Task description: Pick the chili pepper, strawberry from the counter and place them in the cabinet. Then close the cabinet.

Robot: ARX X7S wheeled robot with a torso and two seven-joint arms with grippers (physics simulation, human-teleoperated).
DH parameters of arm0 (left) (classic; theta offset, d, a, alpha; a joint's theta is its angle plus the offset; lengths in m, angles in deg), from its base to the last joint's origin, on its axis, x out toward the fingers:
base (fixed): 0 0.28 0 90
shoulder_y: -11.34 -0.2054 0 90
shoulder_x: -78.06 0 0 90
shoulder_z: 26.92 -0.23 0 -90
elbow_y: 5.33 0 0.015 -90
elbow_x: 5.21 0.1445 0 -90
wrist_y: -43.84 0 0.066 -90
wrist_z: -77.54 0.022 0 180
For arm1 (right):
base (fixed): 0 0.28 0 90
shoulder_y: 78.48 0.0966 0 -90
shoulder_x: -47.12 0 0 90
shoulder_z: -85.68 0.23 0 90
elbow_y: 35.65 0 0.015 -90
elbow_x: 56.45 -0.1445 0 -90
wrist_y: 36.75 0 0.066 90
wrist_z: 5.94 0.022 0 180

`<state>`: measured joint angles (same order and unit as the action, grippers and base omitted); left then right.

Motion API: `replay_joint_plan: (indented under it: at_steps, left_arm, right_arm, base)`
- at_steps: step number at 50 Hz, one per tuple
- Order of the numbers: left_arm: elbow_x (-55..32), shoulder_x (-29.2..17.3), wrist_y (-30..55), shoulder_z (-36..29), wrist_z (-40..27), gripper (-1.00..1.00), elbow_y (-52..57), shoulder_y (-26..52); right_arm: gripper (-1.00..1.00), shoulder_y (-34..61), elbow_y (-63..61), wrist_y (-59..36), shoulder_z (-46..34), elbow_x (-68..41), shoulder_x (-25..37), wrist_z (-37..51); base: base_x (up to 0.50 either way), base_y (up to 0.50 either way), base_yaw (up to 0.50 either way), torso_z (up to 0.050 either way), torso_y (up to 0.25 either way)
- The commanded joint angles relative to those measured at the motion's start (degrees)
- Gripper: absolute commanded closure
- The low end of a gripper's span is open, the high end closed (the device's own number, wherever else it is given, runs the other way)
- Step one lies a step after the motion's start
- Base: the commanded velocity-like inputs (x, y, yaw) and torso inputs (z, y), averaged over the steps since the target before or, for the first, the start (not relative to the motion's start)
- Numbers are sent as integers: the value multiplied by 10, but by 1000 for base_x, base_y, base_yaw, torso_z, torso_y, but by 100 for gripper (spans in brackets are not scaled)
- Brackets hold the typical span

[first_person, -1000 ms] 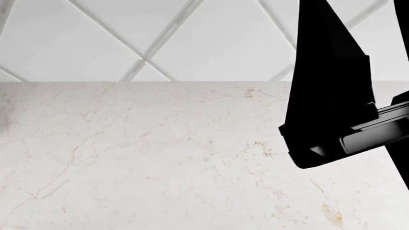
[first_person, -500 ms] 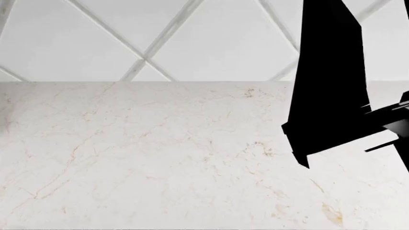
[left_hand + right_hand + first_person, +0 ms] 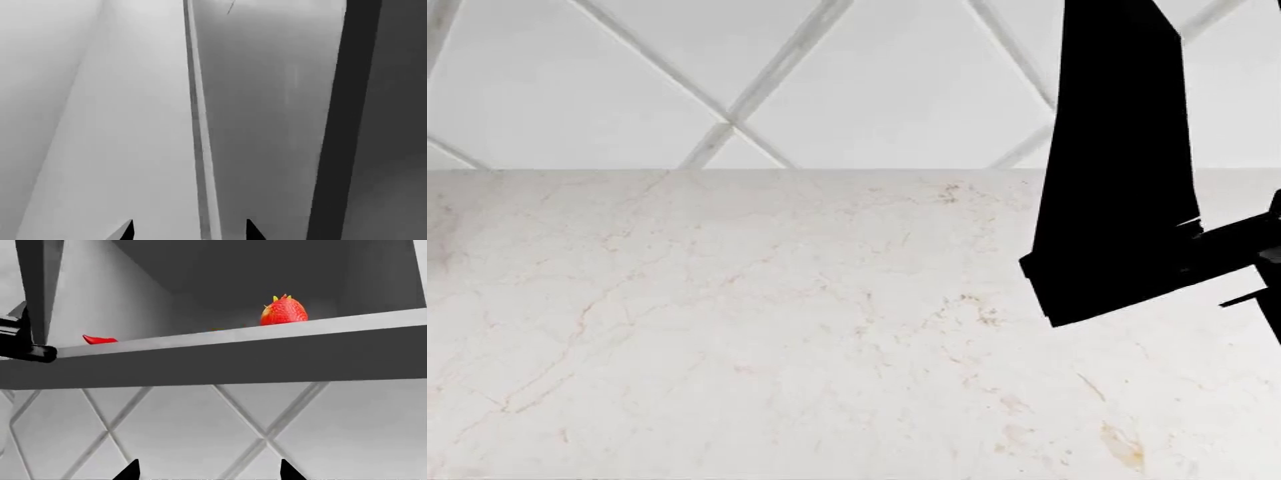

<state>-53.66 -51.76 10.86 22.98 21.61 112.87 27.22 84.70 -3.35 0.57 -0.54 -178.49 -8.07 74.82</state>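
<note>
The strawberry (image 3: 283,310) sits upright on the cabinet shelf (image 3: 267,352), and the chili pepper (image 3: 99,339) lies on the same shelf, well apart from it — only its red tip shows over the shelf edge. The counter (image 3: 761,330) is below, with the diamond-tiled wall (image 3: 734,80) behind. The right gripper (image 3: 208,471) and the left gripper (image 3: 189,231) both have their tips spread and hold nothing — the left one faces grey panels.

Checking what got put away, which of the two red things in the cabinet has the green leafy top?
The strawberry: plump, green-capped; the chili pepper shows only a slim red sliver.
</note>
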Motion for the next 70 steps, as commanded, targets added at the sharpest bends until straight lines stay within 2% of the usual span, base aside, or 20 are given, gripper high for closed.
replay_joint_plan:
  at_steps: [1, 9, 14, 20, 27, 33, 36, 41, 48, 52, 62, 70]
  left_arm:
    - [64, 115, -179, 12, 187, -100, -310, 116]
    - [97, 154, -209, -11, 210, -100, -379, 131]
    - [147, 201, -249, -28, 206, -100, -496, 155]
    - [198, 262, -325, -55, 225, -100, -640, 165]
    - [232, 305, -385, -66, 227, -100, -760, 181]
    - [271, 363, -461, -86, 245, -100, -925, 217]
    - [279, 377, -465, -101, 266, -100, -945, 212]
    - [264, 352, -429, -92, 247, -100, -863, 187]
    - [197, 213, -260, -5, 71, -100, -458, 156]
    - [150, 176, -205, 36, 35, -100, -331, 150]
    - [69, 126, -123, 96, -21, -100, -152, 137]
    - [10, 108, -92, 140, -50, -100, -80, 115]
  right_arm:
    - [-100, -17, 2, -9, 16, 7, 0, -14]
    - [-100, -14, 2, -2, 32, -9, 17, -12]
    - [-100, -20, 6, 2, 65, -25, 45, -18]
    - [-100, -72, 6, -10, 135, -28, 65, -48]
    - [-100, -170, -3, -48, 231, -14, 45, -96]
    - [-100, -208, -1, -70, 271, -5, 28, -121]
    - [-100, -211, 1, -74, 277, -3, 27, -125]
    - [-100, -218, 1, -77, 285, -4, 24, -128]
    - [-100, -220, 2, -84, 285, 3, 15, -132]
    - [-100, -212, 2, -81, 274, 2, 15, -125]
    - [-100, -206, 3, -86, 262, 9, 8, -123]
    - [-100, -203, 3, -85, 257, 8, 6, -120]
  base:
    - [0, 0, 0, 10, 0]
    - [0, 0, 0, 7, 1]
    - [0, 0, 0, 0, 0]
    - [0, 0, 0, 4, 0]
    - [0, 0, 0, 3, 0]
    - [0, 0, 0, 5, 0]
    - [0, 0, 0, 4, 0]
    - [0, 0, 0, 4, 0]
    - [0, 0, 0, 3, 0]
    - [0, 0, 0, 0, 0]
    - [0, 0, 0, 0, 0]
    - [0, 0, 0, 0, 0]
